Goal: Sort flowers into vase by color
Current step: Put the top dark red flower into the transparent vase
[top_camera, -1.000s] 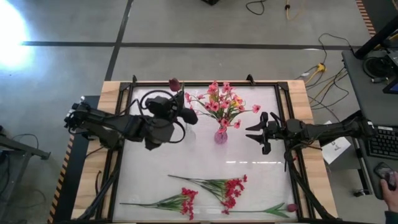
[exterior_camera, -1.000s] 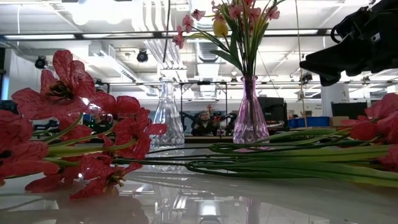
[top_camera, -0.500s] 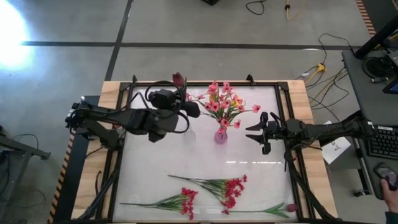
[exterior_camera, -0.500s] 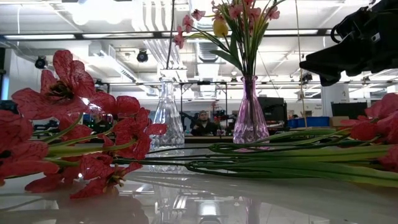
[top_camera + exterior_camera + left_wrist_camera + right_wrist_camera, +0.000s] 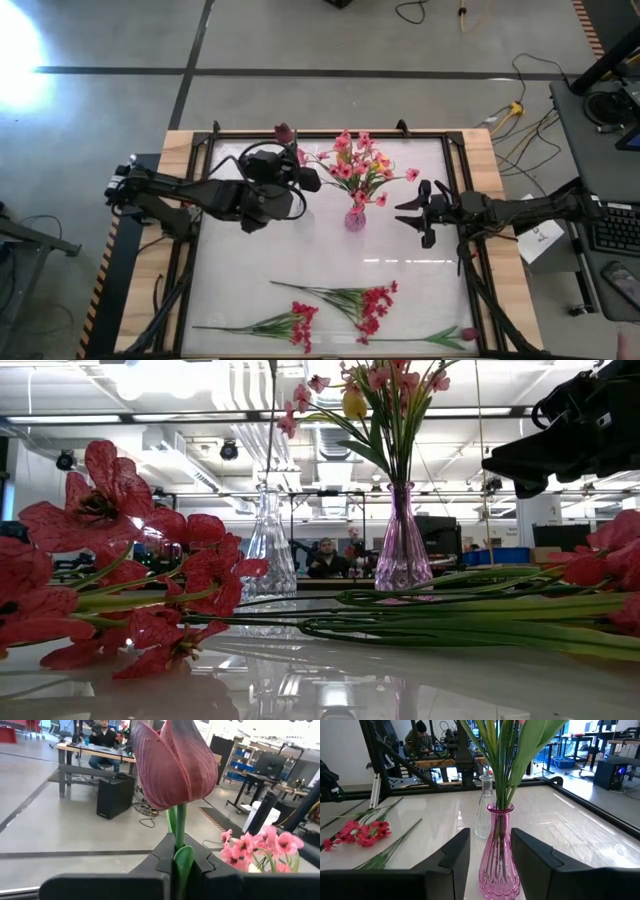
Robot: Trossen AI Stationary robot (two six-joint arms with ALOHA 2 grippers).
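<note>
My left gripper (image 5: 300,172) is shut on a dark-red tulip (image 5: 172,765), held high over the clear glass vase (image 5: 268,545), which my left arm hides in the high view. The tulip's thin stem (image 5: 271,430) hangs down to that vase's mouth. A pink glass vase (image 5: 355,218) at mid-table holds pink flowers (image 5: 355,165). My right gripper (image 5: 405,212) waits open to the right of the pink vase (image 5: 499,850), fingers apart from it. More red flowers (image 5: 340,305) lie flat along the near edge. My left gripper pinches the tulip's green stem (image 5: 179,845) just under the blossom, together with a leaf, between its two fingers. The fingers come level and lie across the stem. The blossom stands upright above them and the stem hangs below; whether its end is inside the clear vase I cannot tell.
Another single tulip (image 5: 466,333) lies at the near right corner beside the red sprays. A black frame (image 5: 300,133) runs around the white tabletop. The strip of table between the vases and the lying flowers is bare. A person sits at a desk far behind.
My left arm has drawn a little toward the table's far edge and sunk slightly, carrying the tulip. The hanging stem has swayed a bit over the clear vase's mouth.
</note>
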